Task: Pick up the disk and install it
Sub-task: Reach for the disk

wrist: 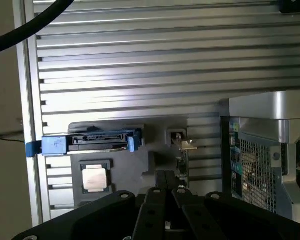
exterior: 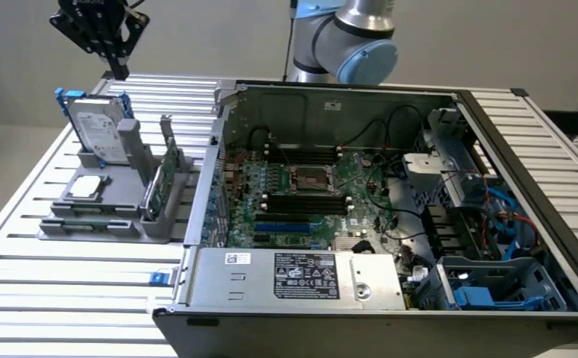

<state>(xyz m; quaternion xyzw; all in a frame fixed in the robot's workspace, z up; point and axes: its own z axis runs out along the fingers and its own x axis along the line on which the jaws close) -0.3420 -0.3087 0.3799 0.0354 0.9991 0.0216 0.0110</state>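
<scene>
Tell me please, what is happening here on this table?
The black end effector hovers above the flat silver-grey metal disk in its blue plastic carrier. The disk stands upright in a grey plastic holder beside the open computer case, not yet picked up.

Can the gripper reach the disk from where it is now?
Probably yes: the gripper hangs above the disk, which stands upright in the grey holder with its top edge uncovered, and nothing lies between them.
</scene>
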